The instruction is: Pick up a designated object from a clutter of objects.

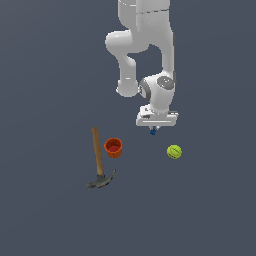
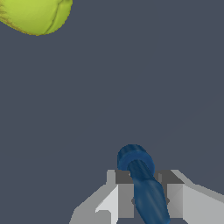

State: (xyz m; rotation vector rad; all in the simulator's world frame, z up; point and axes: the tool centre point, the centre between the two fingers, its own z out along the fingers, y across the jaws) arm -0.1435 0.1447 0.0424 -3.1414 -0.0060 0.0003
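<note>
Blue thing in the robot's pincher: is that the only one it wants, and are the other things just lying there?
Part of the job:
- small blue piece, caught between the gripper's fingers
- the gripper itself

Just lying about:
- hammer
- orange-red cup
- tennis ball

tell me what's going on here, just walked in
A white Panda arm is holding the small dark-blue plastic piece between its fingers; the gripper is shut on it. Whether the piece is clear of the surface is hard to tell. The rest of the clutter lies untouched: a yellow-green tennis ball at the exterior view's right, an orange-red cup and a wooden-handled claw hammer at its left.
</note>
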